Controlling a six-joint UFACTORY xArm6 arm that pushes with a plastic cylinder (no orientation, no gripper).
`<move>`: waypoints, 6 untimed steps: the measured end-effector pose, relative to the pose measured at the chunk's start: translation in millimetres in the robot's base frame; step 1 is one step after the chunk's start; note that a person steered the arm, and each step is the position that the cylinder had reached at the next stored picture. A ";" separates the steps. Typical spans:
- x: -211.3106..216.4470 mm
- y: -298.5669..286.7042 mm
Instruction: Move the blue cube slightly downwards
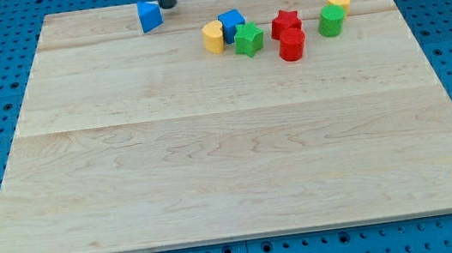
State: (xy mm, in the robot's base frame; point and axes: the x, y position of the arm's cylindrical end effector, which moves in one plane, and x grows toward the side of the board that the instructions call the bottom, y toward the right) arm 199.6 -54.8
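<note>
My tip [168,5] sits by the tabletop [215,180] top edge, just right of the blue wedge [149,16]. I carry no jaws, only a rod. The blue cube [231,22] lies further right, touching the yellow block [213,37] and green star [249,39], so a downward push risks dragging both.

Open surface below the blue cube; blocks crowded beside it

The blue cube [231,22] had bare wooden surface [230,160] below it toward the view's bottom, past the green star-shaped block [248,39] touching its lower right and the yellow block [213,37] touching its left. To its right stood the red star-shaped block [285,22], a red cylinder [292,46], a green cylinder [331,20] and another yellow block [338,0]. To its left, a blue angular block [149,16] sat apart, my tip [167,5] just right of that.
</note>
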 end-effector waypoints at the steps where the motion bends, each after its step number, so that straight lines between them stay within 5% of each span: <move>1: 18.0 34.6; 2: 24.1 83.3; 6: 111.9 49.4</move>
